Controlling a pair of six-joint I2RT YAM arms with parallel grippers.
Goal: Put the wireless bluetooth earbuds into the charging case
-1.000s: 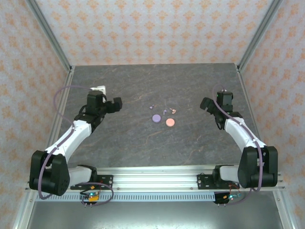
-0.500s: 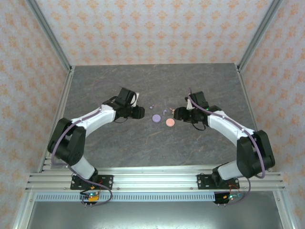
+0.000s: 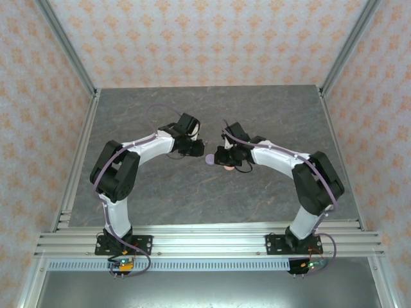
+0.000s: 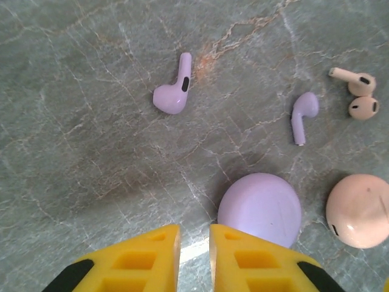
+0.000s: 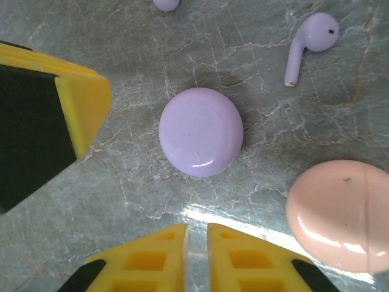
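On the grey stone tabletop, tiny purple and peach plastic earbuds lay outside shut round cases, left gripper and right gripper slightly open and empty.

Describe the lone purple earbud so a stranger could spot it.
On the grey marbled table, find the round purple case in the left wrist view. Up and left of it lies a purple earbud, alone. Its stem shows a dark oval; the other purple earbud lies close to the peach earbuds.
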